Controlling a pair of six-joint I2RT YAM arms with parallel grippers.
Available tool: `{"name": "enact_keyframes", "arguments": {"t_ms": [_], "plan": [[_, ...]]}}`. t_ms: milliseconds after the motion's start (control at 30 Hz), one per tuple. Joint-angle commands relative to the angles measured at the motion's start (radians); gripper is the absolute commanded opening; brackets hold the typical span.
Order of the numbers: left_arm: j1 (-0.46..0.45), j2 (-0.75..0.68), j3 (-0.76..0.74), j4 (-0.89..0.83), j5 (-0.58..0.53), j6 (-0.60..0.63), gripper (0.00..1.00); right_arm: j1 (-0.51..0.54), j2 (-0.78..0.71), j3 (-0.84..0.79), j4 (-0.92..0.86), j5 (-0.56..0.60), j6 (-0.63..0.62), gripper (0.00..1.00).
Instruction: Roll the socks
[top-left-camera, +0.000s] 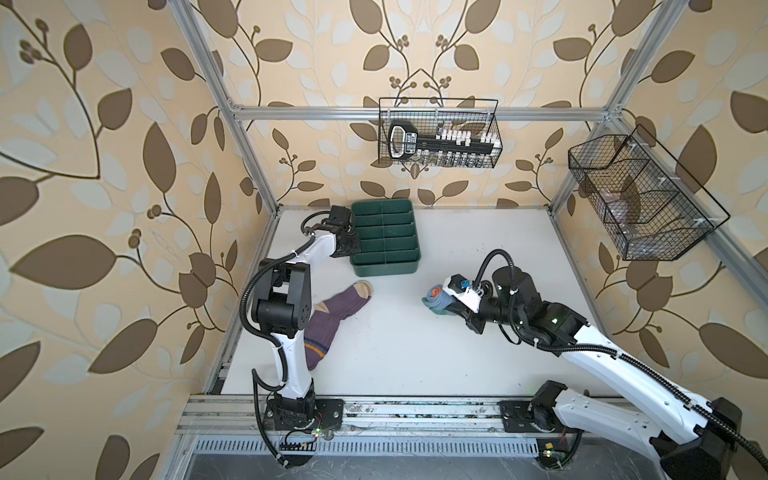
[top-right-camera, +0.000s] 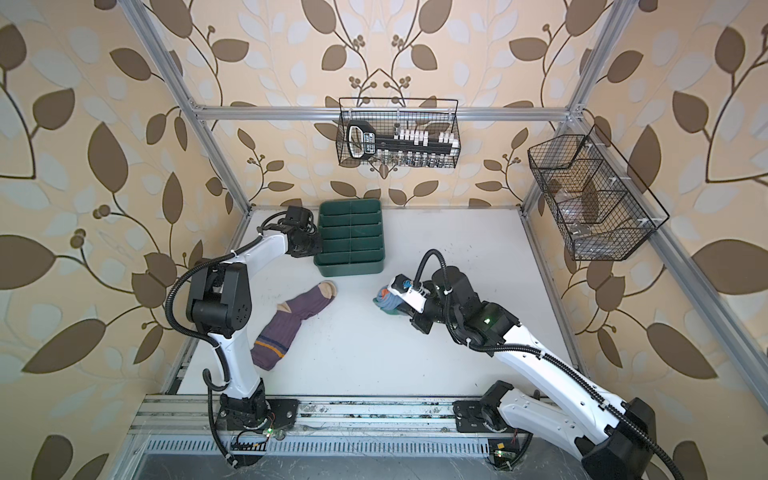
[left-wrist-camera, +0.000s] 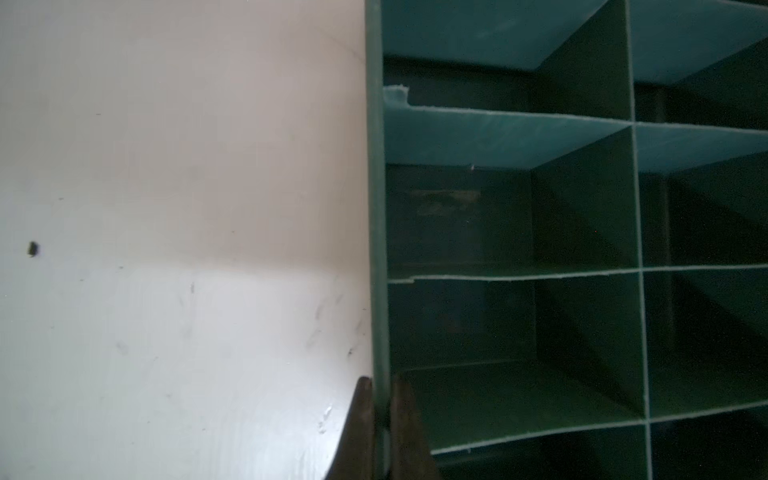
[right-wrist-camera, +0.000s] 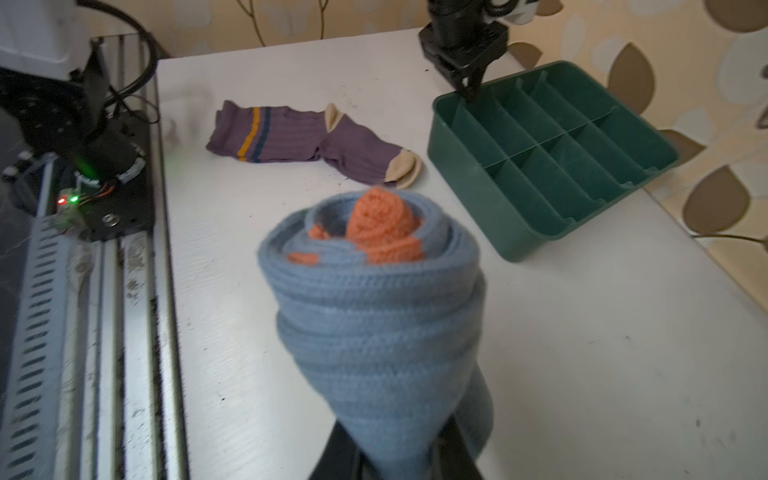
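My left arm is bent high at the elbow and reaches to the far left of the counter (top-left-camera: 415, 357). The left claw (left-wrist-camera: 380, 405) is pressed together on the side wall of the green tray (top-left-camera: 384, 268), one finger inside and one outside. My right arm stretches high from the near right toward the middle. The right claw (right-wrist-camera: 401, 451) pinches the rolled blue sock (right-wrist-camera: 374, 307), with orange at the roll's core. The purple sock (top-left-camera: 332, 320) lies flat and unrolled by the left arm, well apart from the blue one. I count two socks, one tray of ten compartments and two wall baskets: back basket (top-left-camera: 415, 164), side basket (top-left-camera: 648, 208). The label inside the back basket is too small to read.
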Motion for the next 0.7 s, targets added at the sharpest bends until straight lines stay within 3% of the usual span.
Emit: {"name": "enact_keyframes", "arguments": {"t_ms": [0, 200, 367, 467, 667], "plan": [[-0.12, -0.038, 0.008, 0.023, -0.018, -0.033, 0.0, -0.07, -0.047, 0.03, 0.076, 0.08, 0.018, 0.0], [-0.339, -0.069, -0.1, 0.152, -0.052, -0.238, 0.0, -0.156, -0.074, 0.059, 0.068, 0.174, -0.072, 0.0], [-0.53, -0.101, -0.215, 0.295, -0.143, -0.44, 0.0, -0.178, -0.065, 0.05, 0.092, 0.202, -0.098, 0.0], [-0.602, -0.133, -0.27, 0.334, -0.189, -0.529, 0.0, -0.178, -0.062, 0.048, 0.074, 0.233, -0.137, 0.0], [-0.726, -0.216, -0.337, 0.35, -0.274, -0.596, 0.0, -0.178, -0.053, 0.042, 0.013, 0.283, -0.225, 0.0]]}}
